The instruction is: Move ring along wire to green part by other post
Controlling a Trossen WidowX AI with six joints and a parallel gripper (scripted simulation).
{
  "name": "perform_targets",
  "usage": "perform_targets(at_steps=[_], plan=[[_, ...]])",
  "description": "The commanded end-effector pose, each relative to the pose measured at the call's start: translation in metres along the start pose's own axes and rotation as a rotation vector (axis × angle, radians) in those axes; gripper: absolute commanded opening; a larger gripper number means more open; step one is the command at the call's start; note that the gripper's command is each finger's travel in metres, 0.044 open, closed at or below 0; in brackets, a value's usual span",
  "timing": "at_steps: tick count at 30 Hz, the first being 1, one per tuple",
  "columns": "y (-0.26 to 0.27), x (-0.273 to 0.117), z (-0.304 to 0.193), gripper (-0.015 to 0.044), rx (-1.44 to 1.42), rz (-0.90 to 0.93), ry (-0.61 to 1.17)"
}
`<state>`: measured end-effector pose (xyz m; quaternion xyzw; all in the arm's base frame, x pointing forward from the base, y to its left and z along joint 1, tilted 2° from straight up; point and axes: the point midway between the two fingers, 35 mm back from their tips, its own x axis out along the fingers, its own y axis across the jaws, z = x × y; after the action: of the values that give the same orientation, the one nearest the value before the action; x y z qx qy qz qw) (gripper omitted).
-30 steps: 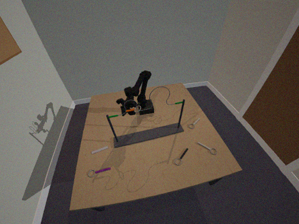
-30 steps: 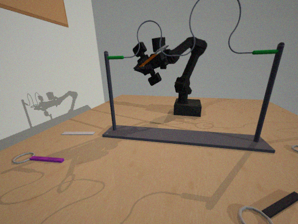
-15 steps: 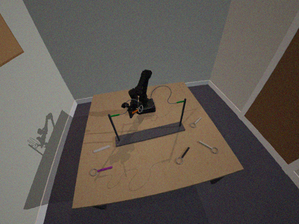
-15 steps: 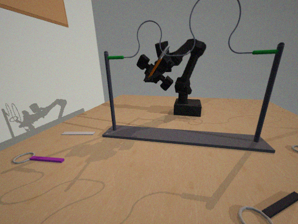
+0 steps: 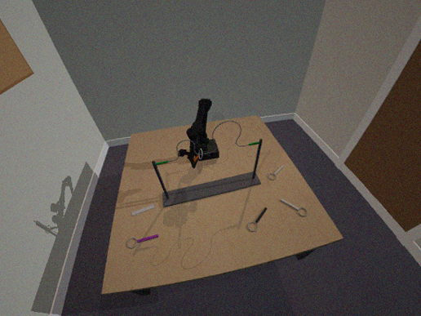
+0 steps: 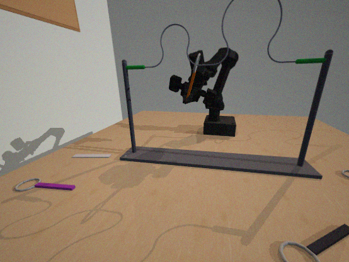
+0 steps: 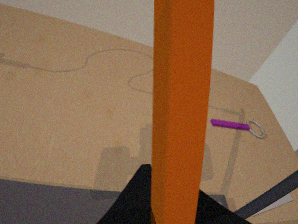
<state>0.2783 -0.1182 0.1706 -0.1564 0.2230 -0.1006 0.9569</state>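
Ring and handle are mine to steer along the wire, so I read the exterior view from left to right. A purple-handled ring lies on the worktop, apart from the job. Next stand the left post and its green sleeve, then the wire's smaller hump. Past that, my gripper is clamped on the orange handle, which slants up to the ring at the low stretch between the humps. The grey wire appears to run through the ring, near its handle side; I can't tell whether they touch. Further right come the big hump, the other green sleeve and the right post.

I expect a light, stiff piece. The handle's flat sides should suit the pads, though a knock could twist it. I'd keep hold low, well away from the hoop, and centre the hoop before travelling. From this alone I can't say which post is the goal.
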Motion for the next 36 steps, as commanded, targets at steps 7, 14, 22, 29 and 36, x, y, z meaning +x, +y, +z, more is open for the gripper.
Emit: perform_targets(at_steps=[7,14,22,29,36], plan=[[0.030,-0.004,-0.001,-0.0150,0.155,0.077,0.022],[0.045,-0.008,0.003,-0.0150,0.220,0.110,0.028],[0.058,-0.011,0.006,-0.0150,0.260,0.129,0.032],[0.067,-0.013,0.009,-0.0150,0.280,0.136,0.033],[0.076,-0.015,0.012,-0.0150,0.301,0.144,0.035]])
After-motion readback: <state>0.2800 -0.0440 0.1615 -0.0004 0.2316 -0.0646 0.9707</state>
